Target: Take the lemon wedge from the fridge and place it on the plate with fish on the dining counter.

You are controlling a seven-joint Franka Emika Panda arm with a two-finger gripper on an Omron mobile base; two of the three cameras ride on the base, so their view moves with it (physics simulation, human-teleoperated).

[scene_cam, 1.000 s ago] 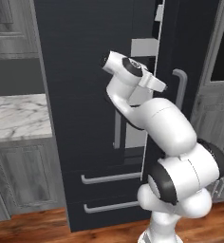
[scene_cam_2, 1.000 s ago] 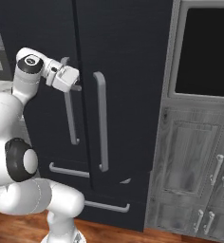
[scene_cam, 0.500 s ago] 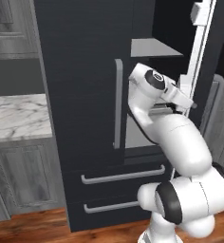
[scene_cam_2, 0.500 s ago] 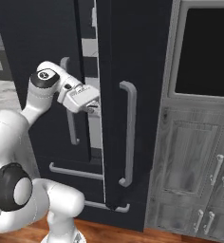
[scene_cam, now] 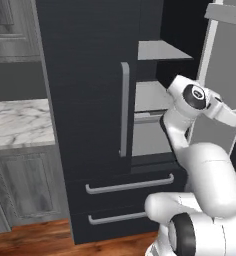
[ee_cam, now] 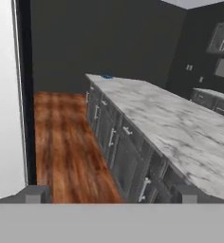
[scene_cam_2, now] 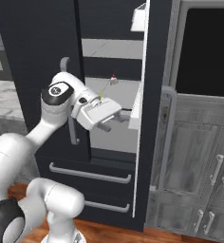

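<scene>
The fridge (scene_cam_2: 38,42) stood with its right door (scene_cam_2: 152,109) swung wide — presumably to reach the shelves (scene_cam_2: 111,95). Just beyond the gripper (scene_cam_2: 115,119), a tiny yellowish speck, likely the lemon wedge (scene_cam_2: 100,95), sat on a shelf. The jaws were spread wide apart, empty — touching nothing I could make out.

fridge (scene_cam: 90,75): 1, right door swung open
fridge bar handles (scene_cam: 124,110): 2
bottom drawers (scene_cam: 127,185): 2
inner shelves (scene_cam_2: 115,49): 2 seen
dining counter (ee_cam: 171,123): 1
blue plate (ee_cam: 107,76): 1
gripper (scene_cam_2: 115,122): 1
</scene>
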